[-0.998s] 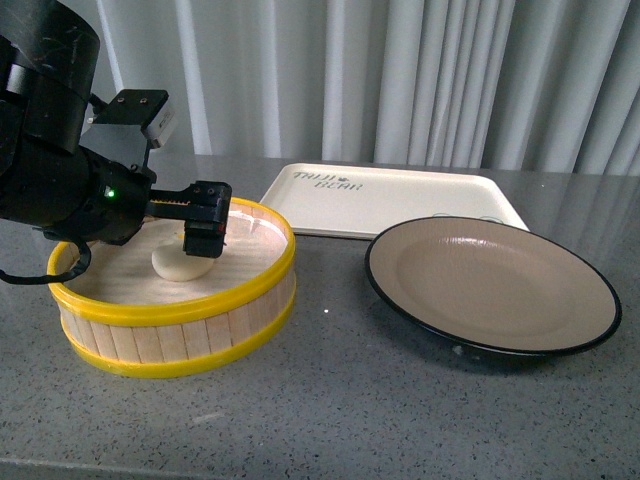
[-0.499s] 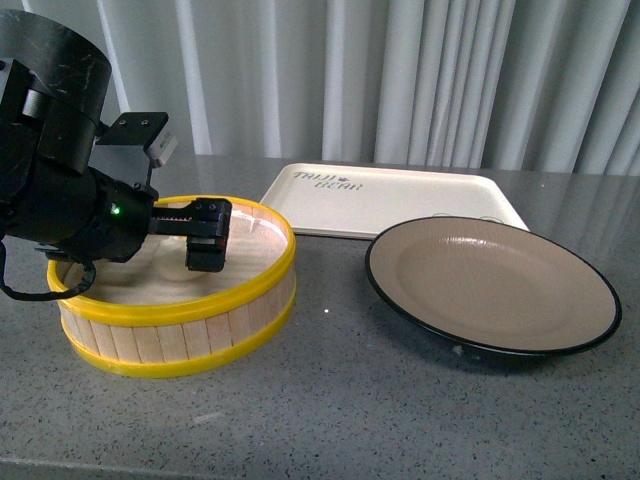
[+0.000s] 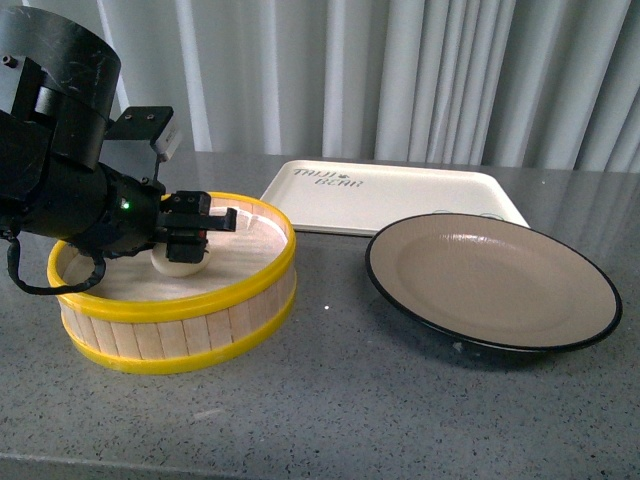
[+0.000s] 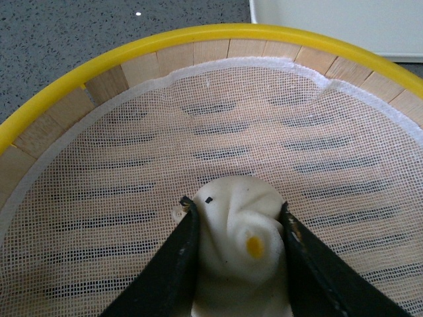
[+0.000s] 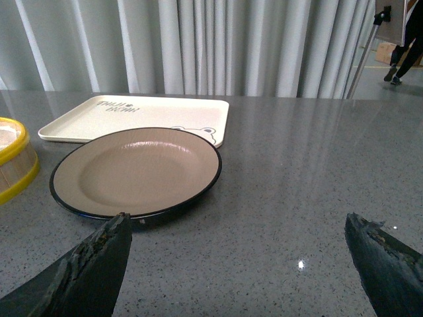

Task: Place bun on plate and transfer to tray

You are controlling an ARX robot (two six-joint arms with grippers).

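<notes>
Bun [image 3: 178, 264] (front view): cream-white, inside the yellow-rimmed steamer basket [image 3: 200, 305]; only its lower part shows beneath the black arm.
Left tool [image 3: 186, 245] (front view): reaching into the basket from the left and closed around the bun.
Plate [image 3: 490, 285] (front view): taupe inside with a black rim, on the grey worktop [image 3: 340, 410] to the right of the basket and apart from it.
Tray [image 3: 400, 195] (front view): cream-white, behind the plate, its near edge partly hidden by the plate's far rim; dark lettering in its far left corner.
Backdrop (front view): pale pleated curtain [image 3: 400, 70].
Bun [image 4: 238, 228] (left wrist view): pleated, twisted top with a yellow dot, pinched between two black fingers [image 4: 173, 271] that press on opposite sides.
Basket floor (left wrist view): white mesh liner [image 4: 264, 125] over wooden slats; whether the bun touches it cannot be told.
Right tool [image 5: 236, 221] (right wrist view): its fingers [image 5: 92, 264] spread wide, holding nothing, above bare worktop.
Plate [image 5: 132, 172] (right wrist view): beyond the right tool, bare, with the tray [image 5: 132, 112] just behind it and the basket's edge at the side.
</notes>
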